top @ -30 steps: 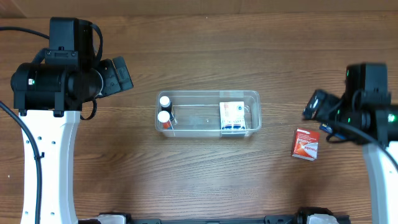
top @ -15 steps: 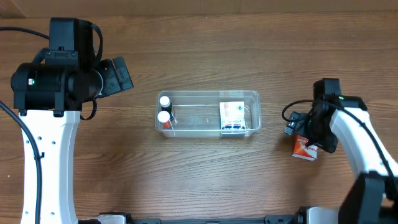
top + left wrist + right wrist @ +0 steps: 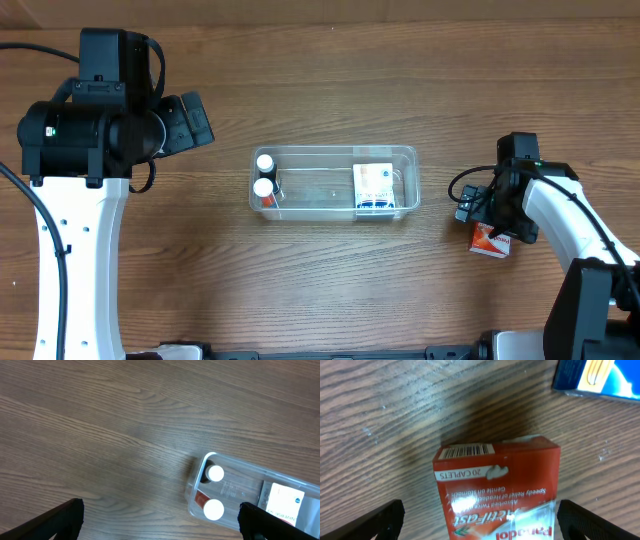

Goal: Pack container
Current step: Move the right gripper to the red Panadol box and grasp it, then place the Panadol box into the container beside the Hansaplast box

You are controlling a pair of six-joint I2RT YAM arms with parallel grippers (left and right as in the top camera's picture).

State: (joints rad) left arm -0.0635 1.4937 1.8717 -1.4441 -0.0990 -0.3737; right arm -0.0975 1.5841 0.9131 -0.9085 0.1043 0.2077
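The clear container (image 3: 335, 150) lies mid-table and holds two white-capped bottles (image 3: 265, 174) at its left end and a white-and-blue box (image 3: 374, 187) at its right end. A red Panadol box (image 3: 493, 243) lies flat on the table to the container's right. My right gripper (image 3: 487, 216) hangs just above it, open. In the right wrist view the fingers (image 3: 495, 527) straddle the red box (image 3: 497, 485) without closing on it. My left gripper (image 3: 192, 121) is open and empty up at the far left. Its wrist view (image 3: 160, 527) shows the container (image 3: 192, 491) and the bottle caps (image 3: 215, 473).
The corner of a blue box (image 3: 600, 377) shows at the top right of the right wrist view, just beyond the red box. It is hidden under the right arm in the overhead view. The wooden table top (image 3: 330, 290) lies all around.
My right arm has lowered its open gripper almost straight down over the red box. The left arm, the container and its contents have not moved.
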